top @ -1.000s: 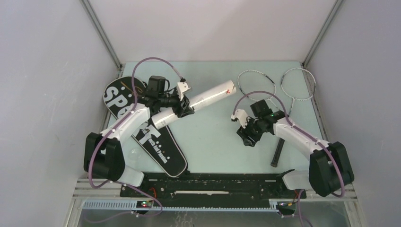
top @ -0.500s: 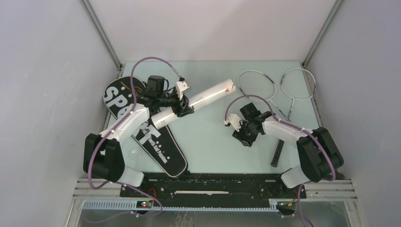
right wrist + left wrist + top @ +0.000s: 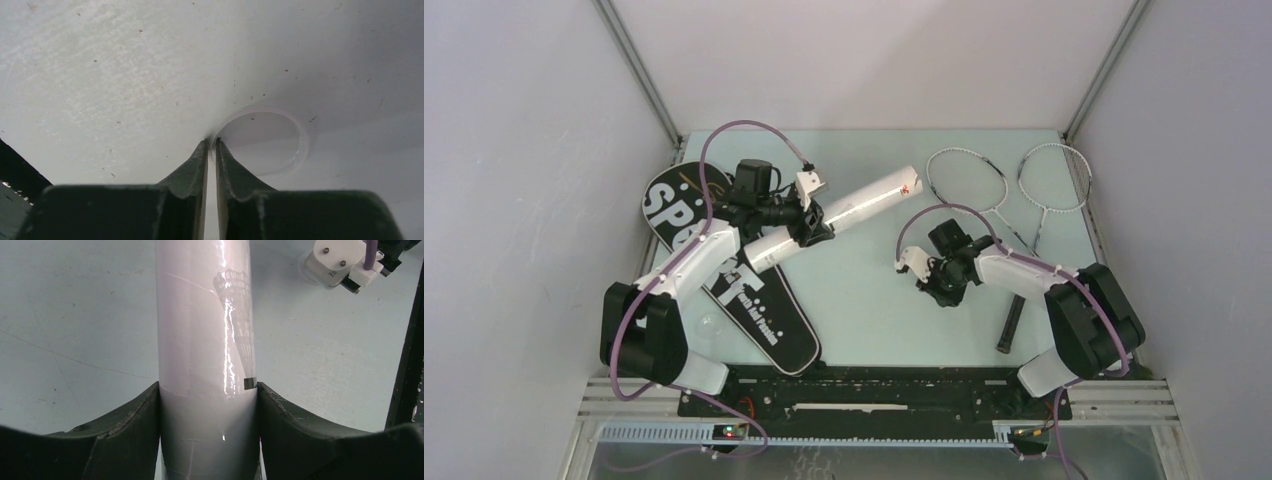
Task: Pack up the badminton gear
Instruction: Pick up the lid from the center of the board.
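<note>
My left gripper (image 3: 810,228) is shut on the long white tube (image 3: 864,205), which slants up to the right above the table. In the left wrist view the tube (image 3: 205,330) fills the gap between both fingers (image 3: 130,430). The black "SPORT" bag (image 3: 759,305) lies flat under the left arm. Two thin racquets (image 3: 969,180) (image 3: 1054,180) lie at the back right, and one black handle (image 3: 1012,320) reaches toward the front. My right gripper (image 3: 211,144) points down at the table with its jaws pinched on the rim of a clear round lid (image 3: 265,137). From above, that gripper (image 3: 938,290) hides the lid.
A second faint clear disc (image 3: 709,325) lies by the left arm's base, beside the bag. Grey walls close in the table (image 3: 864,310) on the left, back and right. The right arm's white wrist camera (image 3: 340,262) shows beyond the tube.
The right arm has lowered its gripper a little, and its jaws have closed from wide apart onto the lid's rim. The left arm and the tube have not moved.
</note>
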Robot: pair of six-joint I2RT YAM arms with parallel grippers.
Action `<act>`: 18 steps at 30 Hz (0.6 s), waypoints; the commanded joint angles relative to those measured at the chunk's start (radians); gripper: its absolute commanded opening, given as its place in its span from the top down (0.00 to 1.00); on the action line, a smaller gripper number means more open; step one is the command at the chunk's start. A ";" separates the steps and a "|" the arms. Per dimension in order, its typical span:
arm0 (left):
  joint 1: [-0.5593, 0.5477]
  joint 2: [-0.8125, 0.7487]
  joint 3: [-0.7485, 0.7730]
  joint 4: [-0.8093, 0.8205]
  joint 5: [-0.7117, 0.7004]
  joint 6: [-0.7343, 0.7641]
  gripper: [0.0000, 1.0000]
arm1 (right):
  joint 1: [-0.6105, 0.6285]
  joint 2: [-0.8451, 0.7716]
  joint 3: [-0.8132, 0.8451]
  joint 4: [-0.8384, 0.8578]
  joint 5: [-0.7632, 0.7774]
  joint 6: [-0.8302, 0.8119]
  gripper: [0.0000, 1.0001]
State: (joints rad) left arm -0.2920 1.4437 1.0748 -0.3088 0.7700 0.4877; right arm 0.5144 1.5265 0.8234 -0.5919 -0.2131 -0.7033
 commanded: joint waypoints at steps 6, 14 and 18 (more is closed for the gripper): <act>0.007 -0.052 -0.026 0.030 0.059 0.017 0.63 | -0.038 -0.117 0.024 -0.052 -0.081 0.019 1.00; 0.007 -0.055 -0.027 -0.002 0.108 0.066 0.63 | -0.330 -0.375 0.119 -0.128 -0.435 0.081 1.00; 0.007 -0.054 -0.024 -0.054 0.179 0.130 0.63 | -0.496 -0.428 0.189 -0.150 -0.654 0.125 1.00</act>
State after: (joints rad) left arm -0.2913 1.4433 1.0748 -0.3363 0.8314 0.5373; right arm 0.1291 1.1465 0.9398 -0.7044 -0.5949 -0.6369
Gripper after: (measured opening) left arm 0.667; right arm 0.007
